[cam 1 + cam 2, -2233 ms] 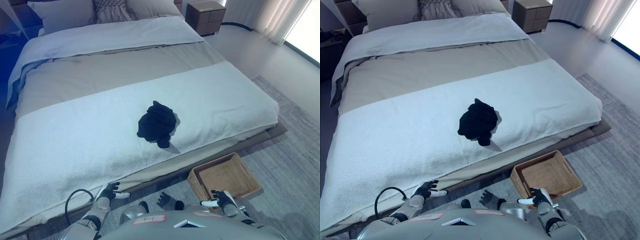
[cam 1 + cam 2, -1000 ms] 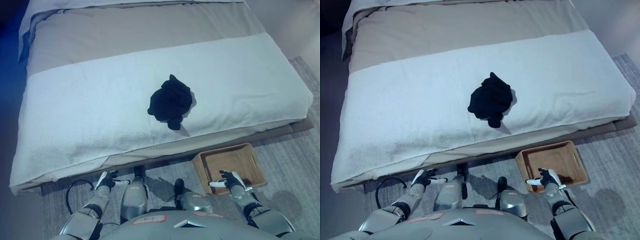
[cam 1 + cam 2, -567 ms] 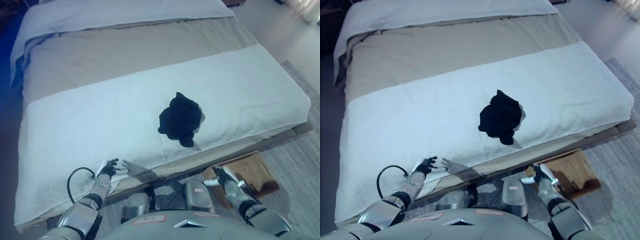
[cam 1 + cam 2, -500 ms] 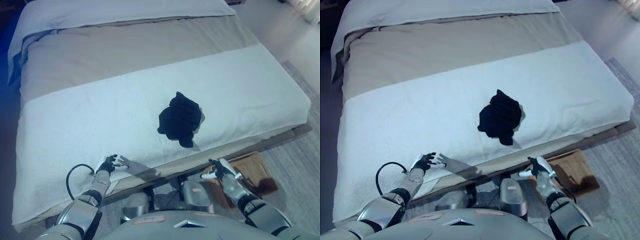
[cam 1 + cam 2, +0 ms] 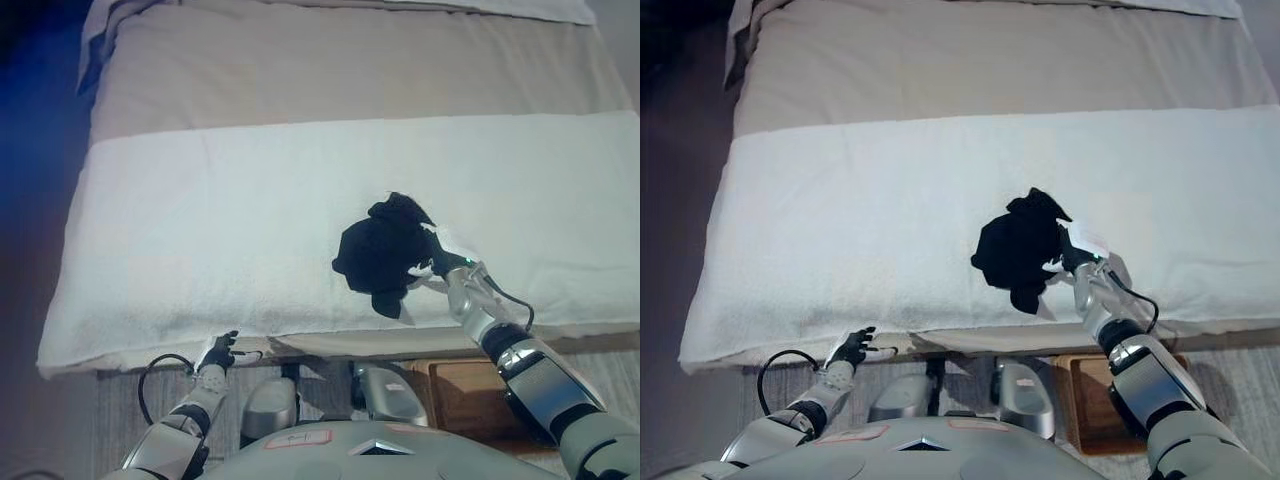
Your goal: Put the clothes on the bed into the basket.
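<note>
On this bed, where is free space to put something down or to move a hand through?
The white blanket is bare from its left edge across to the black garment, and again right of it. The beige sheet beyond is bare too. It is crowded only at the garment's right edge, where the right hand touches it.

The black garment (image 5: 381,254) was matt, crumpled cloth; the white blanket (image 5: 200,240) looked nubbly like terry; the basket (image 5: 1092,398) was smooth wood.
</note>
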